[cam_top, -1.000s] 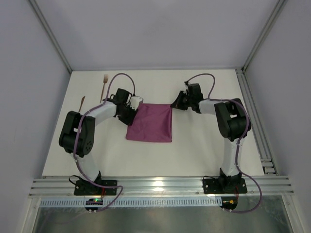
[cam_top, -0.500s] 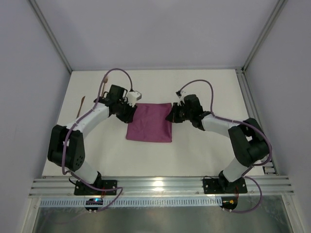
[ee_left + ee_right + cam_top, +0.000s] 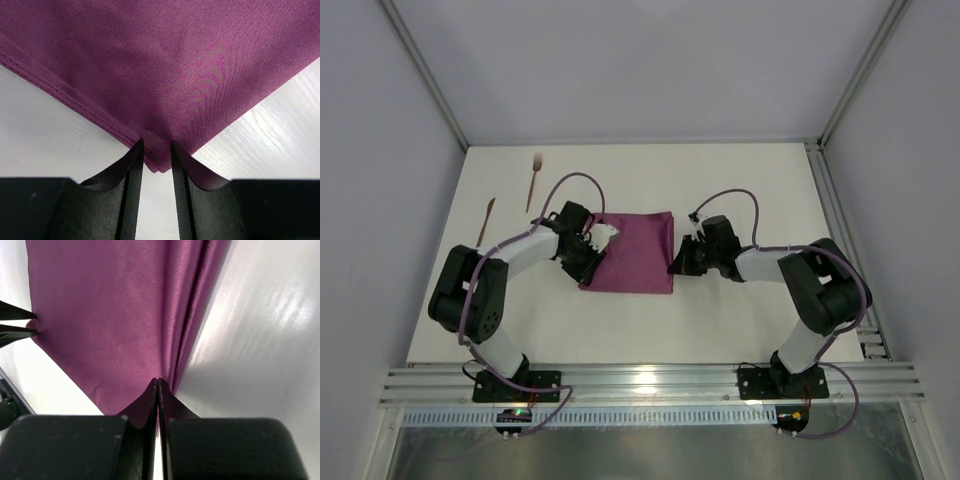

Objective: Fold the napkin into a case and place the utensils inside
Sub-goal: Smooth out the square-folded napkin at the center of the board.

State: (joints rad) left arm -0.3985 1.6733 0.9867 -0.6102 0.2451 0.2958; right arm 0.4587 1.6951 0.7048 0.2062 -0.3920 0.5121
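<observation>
Overhead view with both wrist views. The napkin point(image 3: 640, 255) lies near the middle of the table point(image 3: 750, 190) as a plum-purple rectangle of several layers, between the two arms. The left gripper point(image 3: 156, 147) meets it at a corner on its left side. Its jaws stand narrowly apart, with the corner bunched in the gap and touching both fingers point(image 3: 131, 190). Creases in the cloth run away from that point. The right gripper point(image 3: 158, 382) meets the napkin's right edge. Its jaws are pressed together on the layered hem, and a raised fold of cloth runs away from the fingertips. The right wrist view also shows the tips of the left fingers at the far corner of the cloth. The utensils lie well apart from the napkin, on bare table to the far left. The fork point(image 3: 532, 185) is farther back. The knife-like stick point(image 3: 485, 222) is nearer the left edge, beside the left arm. Neither utensil touches the cloth or the other.
</observation>
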